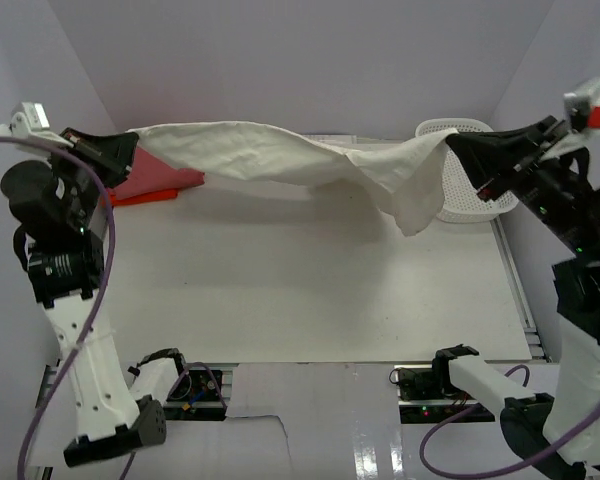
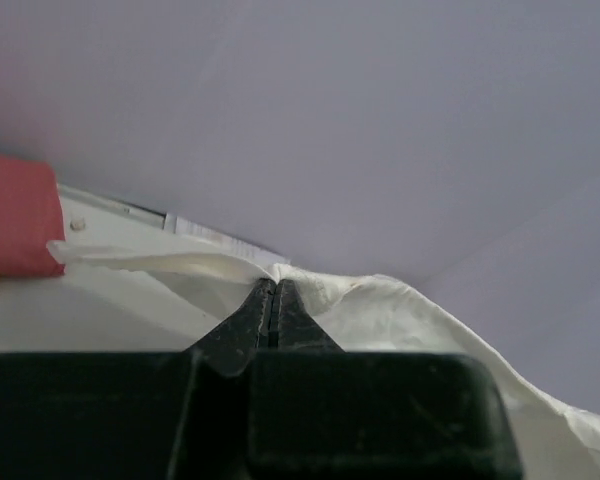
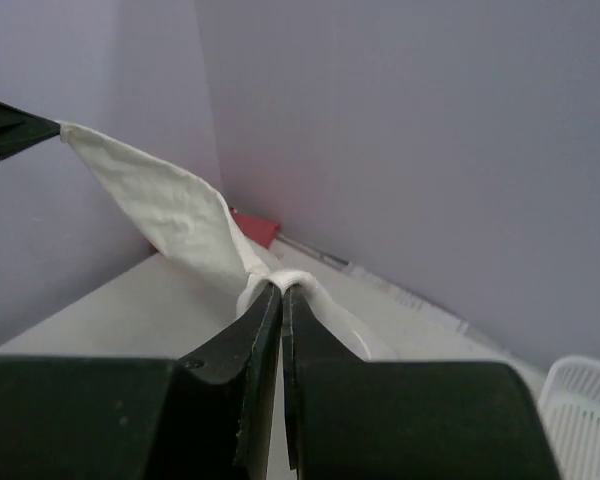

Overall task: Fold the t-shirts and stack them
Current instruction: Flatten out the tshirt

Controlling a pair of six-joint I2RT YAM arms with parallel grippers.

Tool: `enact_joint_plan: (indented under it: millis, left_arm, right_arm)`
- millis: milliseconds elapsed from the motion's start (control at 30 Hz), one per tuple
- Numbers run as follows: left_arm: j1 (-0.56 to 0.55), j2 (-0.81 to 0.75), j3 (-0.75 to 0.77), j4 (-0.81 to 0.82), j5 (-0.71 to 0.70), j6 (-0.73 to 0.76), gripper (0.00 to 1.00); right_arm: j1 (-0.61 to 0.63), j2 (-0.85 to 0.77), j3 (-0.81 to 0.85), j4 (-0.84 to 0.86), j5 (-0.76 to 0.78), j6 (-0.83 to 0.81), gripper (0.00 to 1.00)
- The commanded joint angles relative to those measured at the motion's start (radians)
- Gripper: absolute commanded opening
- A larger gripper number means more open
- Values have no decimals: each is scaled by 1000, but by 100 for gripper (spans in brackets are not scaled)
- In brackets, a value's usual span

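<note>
Both pincers are pressed together on cloth: my left pincer (image 1: 128, 150) pinches one end of the cream soft cloth t-shirt (image 1: 270, 155) and my right pincer (image 1: 460, 143) pinches the other. The shirt hangs stretched between them above the white desk (image 1: 280, 290). Just below my left pincer lies the folded dusty pink-red t-shirt (image 1: 165, 172), with the bright orange t-shirt (image 1: 140, 197) edging out beneath it. A white plastic mesh basket (image 1: 465, 195) sits under my right pincer.
</note>
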Motion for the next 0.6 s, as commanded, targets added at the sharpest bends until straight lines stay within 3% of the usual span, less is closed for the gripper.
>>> enact_joint_plan:
  millis: [0,133,267,567]
  left_arm:
    - [5,-134,-63,10,-106,4,0]
    - [4,-265,-66,-70,-235,10,0]
    - [4,-279,-9,-147,-321,-2,0]
    - [4,-159,89,-193,-366,10,0]
  right_arm:
    - [-4,-70,79,116,-108,-36,8]
    - [-4,-90,217,62,-101,-33,8]
    - [-4,-61,371,-13,-59,-39,8]
    - [-3,-10,279,-36,83,-44,8]
